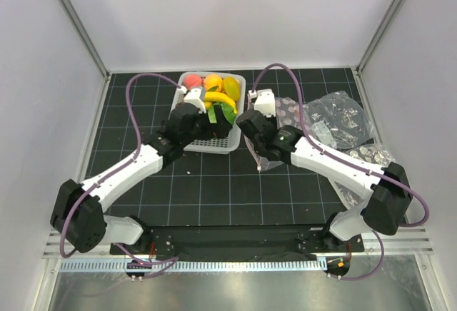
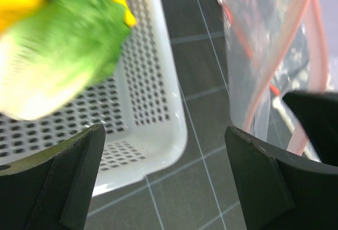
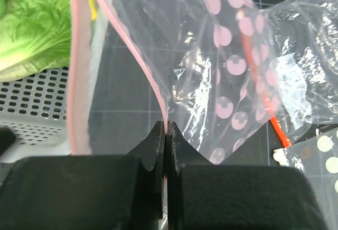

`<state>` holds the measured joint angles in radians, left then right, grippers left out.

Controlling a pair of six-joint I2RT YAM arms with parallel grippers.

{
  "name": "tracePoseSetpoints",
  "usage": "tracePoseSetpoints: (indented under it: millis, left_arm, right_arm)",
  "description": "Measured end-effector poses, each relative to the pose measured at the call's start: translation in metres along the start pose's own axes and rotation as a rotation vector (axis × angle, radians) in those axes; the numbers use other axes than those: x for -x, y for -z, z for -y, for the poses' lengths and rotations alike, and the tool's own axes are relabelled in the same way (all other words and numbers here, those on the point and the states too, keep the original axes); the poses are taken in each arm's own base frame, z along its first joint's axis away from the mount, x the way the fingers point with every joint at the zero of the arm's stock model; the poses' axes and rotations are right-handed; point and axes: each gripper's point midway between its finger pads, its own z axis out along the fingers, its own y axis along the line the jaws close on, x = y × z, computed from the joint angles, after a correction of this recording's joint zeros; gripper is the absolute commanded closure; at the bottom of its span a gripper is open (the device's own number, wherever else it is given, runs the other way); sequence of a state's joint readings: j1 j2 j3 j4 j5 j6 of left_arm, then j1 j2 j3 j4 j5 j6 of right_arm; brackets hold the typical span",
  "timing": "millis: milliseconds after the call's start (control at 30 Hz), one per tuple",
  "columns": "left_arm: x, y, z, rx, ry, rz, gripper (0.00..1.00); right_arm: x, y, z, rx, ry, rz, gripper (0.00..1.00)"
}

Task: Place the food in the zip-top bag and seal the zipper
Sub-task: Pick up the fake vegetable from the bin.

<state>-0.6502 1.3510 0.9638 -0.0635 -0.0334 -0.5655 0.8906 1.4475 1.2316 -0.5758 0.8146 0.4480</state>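
Note:
The food lies in a white basket (image 1: 214,147): a pink peach (image 1: 193,81), an orange fruit (image 1: 213,81), yellow pieces (image 1: 231,85), a banana (image 1: 216,99) and a green cabbage (image 1: 227,111). My left gripper (image 2: 163,135) hangs open over the basket's near right corner. Nothing is between its fingers, and the blurred cabbage (image 2: 63,61) sits beyond its left finger. My right gripper (image 3: 166,127) is shut on the pink zipper (image 3: 142,61) of the zip-top bag (image 3: 232,66), a clear bag with pale pink dots. It holds the mouth up just right of the basket.
More crinkled clear bags (image 1: 343,122) lie at the right of the black gridded mat (image 1: 143,111). One has an orange-red strip (image 3: 259,82). White enclosure walls stand on three sides.

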Motion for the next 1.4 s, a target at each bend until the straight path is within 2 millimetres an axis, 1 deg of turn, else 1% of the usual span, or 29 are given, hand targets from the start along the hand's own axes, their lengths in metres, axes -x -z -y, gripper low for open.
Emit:
tracePoseSetpoints:
  millis: [100, 167, 300, 333, 467, 567, 700, 800, 900, 967, 1067, 1133, 1167, 1267, 1367, 1400]
  left_arm:
    - [0.02, 0.007, -0.018, 0.042, 0.027, 0.052, 0.0]
    - [0.025, 0.007, -0.033, 0.08, 0.042, 0.066, 0.0]
    - [0.026, 0.003, -0.063, 0.168, 0.05, 0.067, 0.0]
    - [0.025, 0.001, -0.072, 0.202, 0.035, 0.066, 0.0]
    - [0.015, -0.008, -0.093, 0.266, -0.064, 0.026, 0.03]
    - [0.002, -0.02, -0.103, 0.273, -0.155, -0.033, 0.03]
    - [-0.024, -0.036, -0.122, 0.298, -0.252, -0.127, 0.02]
    - [-0.033, -0.042, -0.132, 0.317, -0.303, -0.162, 0.02]
    - [-0.03, -0.045, -0.135, 0.324, -0.354, -0.156, 0.03]
    - [-0.021, -0.049, -0.133, 0.316, -0.387, -0.14, 0.04]
    - [-0.008, -0.062, -0.13, 0.303, -0.429, -0.112, 0.05]
    - [-0.006, -0.07, -0.13, 0.299, -0.444, -0.111, 0.09]
    - [-0.008, -0.076, -0.131, 0.295, -0.453, -0.122, 0.15]
    - [-0.018, -0.087, -0.134, 0.288, -0.46, -0.166, 0.24]
    - [-0.019, -0.091, -0.135, 0.289, -0.457, -0.175, 0.45]
    - [-0.017, -0.09, -0.134, 0.286, -0.455, -0.17, 0.6]
  right_arm:
    - [-0.006, -0.008, -0.003, 0.009, 0.002, -0.026, 0.98]
    - [-0.01, -0.011, -0.005, 0.019, 0.004, -0.039, 0.98]
    - [-0.015, -0.014, -0.009, 0.042, 0.003, -0.054, 0.98]
    - [-0.015, -0.014, -0.01, 0.045, 0.003, -0.056, 0.98]
    - [-0.015, -0.015, -0.012, 0.06, -0.006, -0.058, 0.98]
    - [-0.016, -0.015, -0.015, 0.076, -0.01, -0.063, 0.97]
    - [-0.018, -0.016, -0.017, 0.094, -0.009, -0.074, 0.98]
    - [-0.019, -0.016, -0.019, 0.106, -0.011, -0.079, 0.98]
    - [-0.02, -0.016, -0.022, 0.121, -0.007, -0.084, 0.97]
    - [-0.022, -0.016, -0.023, 0.131, -0.003, -0.087, 0.97]
    - [-0.024, -0.017, -0.024, 0.139, 0.001, -0.093, 0.97]
    - [-0.024, -0.017, -0.025, 0.145, -0.002, -0.093, 0.97]
    - [-0.024, -0.017, -0.026, 0.148, -0.003, -0.093, 0.97]
    - [-0.025, -0.017, -0.026, 0.15, -0.003, -0.096, 0.97]
    - [-0.025, -0.018, -0.026, 0.152, -0.007, -0.096, 0.97]
    - [-0.025, -0.019, -0.026, 0.152, -0.007, -0.096, 0.97]
